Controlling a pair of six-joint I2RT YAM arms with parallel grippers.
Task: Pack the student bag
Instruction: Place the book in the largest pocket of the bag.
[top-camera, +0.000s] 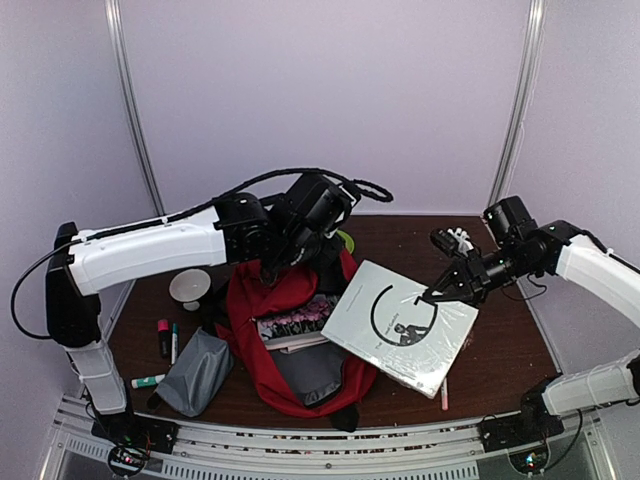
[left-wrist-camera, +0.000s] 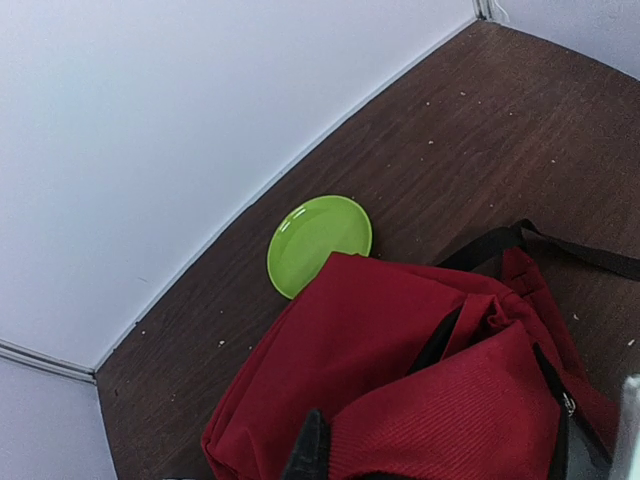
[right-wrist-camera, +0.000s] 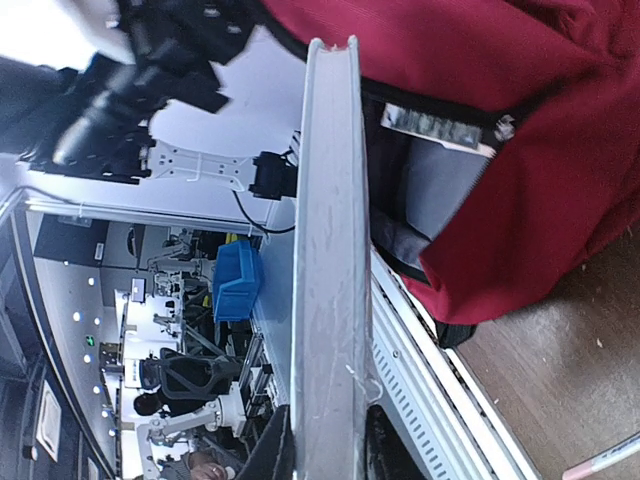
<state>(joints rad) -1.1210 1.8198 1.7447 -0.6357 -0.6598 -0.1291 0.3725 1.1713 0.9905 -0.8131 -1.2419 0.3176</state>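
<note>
R gripper (top-camera: 432, 296): jaws clamped on flat white glossy-wrapped book (top-camera: 400, 325), tilted, corner over bag mouth. L gripper (top-camera: 272, 268): jaws together at rear rim of large red ribbed-fabric backpack (top-camera: 248, 305); pinch on fabric not discernible, tips cut off. Backpack lies open, centre of brown wood-grain table (top-camera: 500, 340).

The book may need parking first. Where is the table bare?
Bare wood: the far strip of the table between the green plate and the right hand, and the right edge beyond the book. Crowded: left of the student bag, with grey pouch and markers.
</note>
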